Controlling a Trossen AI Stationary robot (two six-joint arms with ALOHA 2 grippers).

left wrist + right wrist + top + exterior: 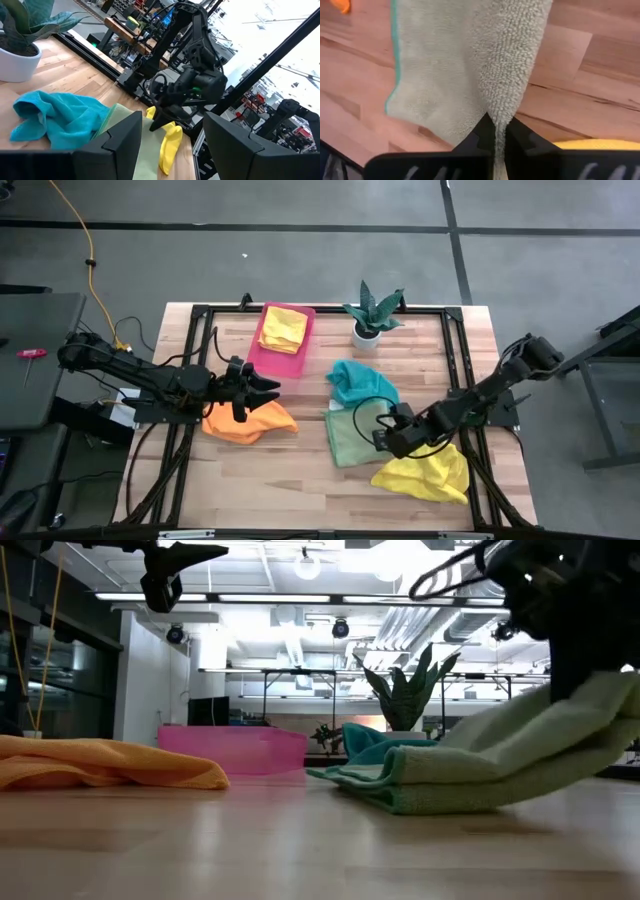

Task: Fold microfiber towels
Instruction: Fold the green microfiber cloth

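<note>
A light green towel (350, 438) lies at the table's middle, and my right gripper (386, 436) is shut on its right side. My left gripper (268, 388) is open and empty, above the table just past the orange towel (245, 422). A teal towel (360, 383) lies crumpled behind the green one. A yellow towel (425, 475) lies under my right arm near the front edge. A second yellow towel (283, 328) lies folded in the pink tray (262, 360). My right gripper pinches a raised fold of the light green towel (496, 131) between its two fingers, coming from the table's right side and slanting down. That side of the towel (590, 715) is lifted off the table. The far side (400, 785) rests on the table in several layers.
A potted plant (370, 315) stands at the back, right of the pink tray. A dark metal frame (200, 310) runs along the table's edges. Bare wood shows at the front left (260, 490).
</note>
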